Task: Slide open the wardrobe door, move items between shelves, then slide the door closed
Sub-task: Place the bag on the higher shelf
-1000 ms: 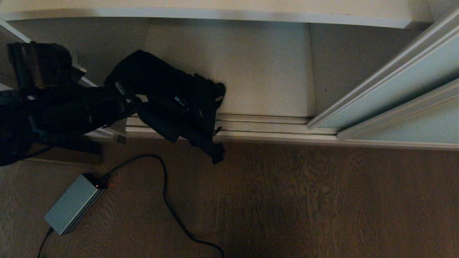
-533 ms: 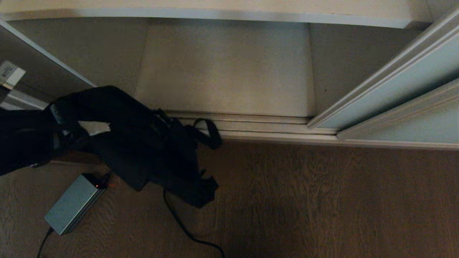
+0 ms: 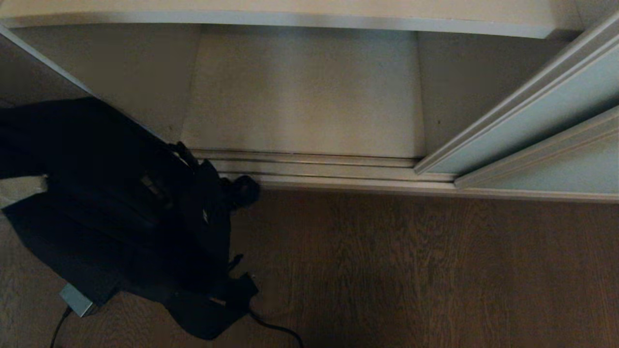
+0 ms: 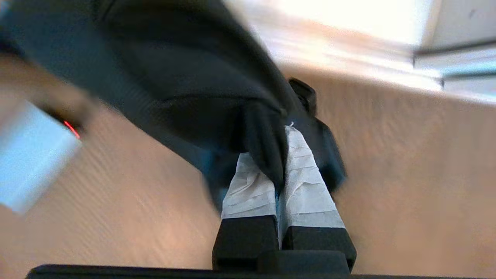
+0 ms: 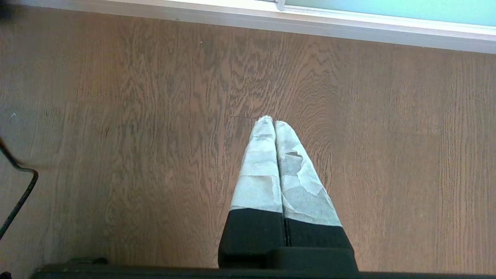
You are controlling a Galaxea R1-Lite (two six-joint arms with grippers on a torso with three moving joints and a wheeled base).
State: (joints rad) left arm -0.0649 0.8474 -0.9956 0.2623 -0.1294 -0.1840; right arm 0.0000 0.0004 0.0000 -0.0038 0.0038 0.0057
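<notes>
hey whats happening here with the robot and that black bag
The robot's left hand is shut on a floppy black bag, which hangs over the wooden floor in front of the open wardrobe. The sliding door is pushed off to the right, and the bottom shelf inside shows nothing on it. The right hand is shut and empty, parked over the floor. A grey box with a cable lies partly under the bag.

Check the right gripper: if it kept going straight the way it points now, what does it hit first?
Most likely the wooden floor. The right gripper, jaws shut and empty, points down at bare boards, with nothing between. The black cable lies off to one side, outside that line. Depth to the floor is unclear.
</notes>
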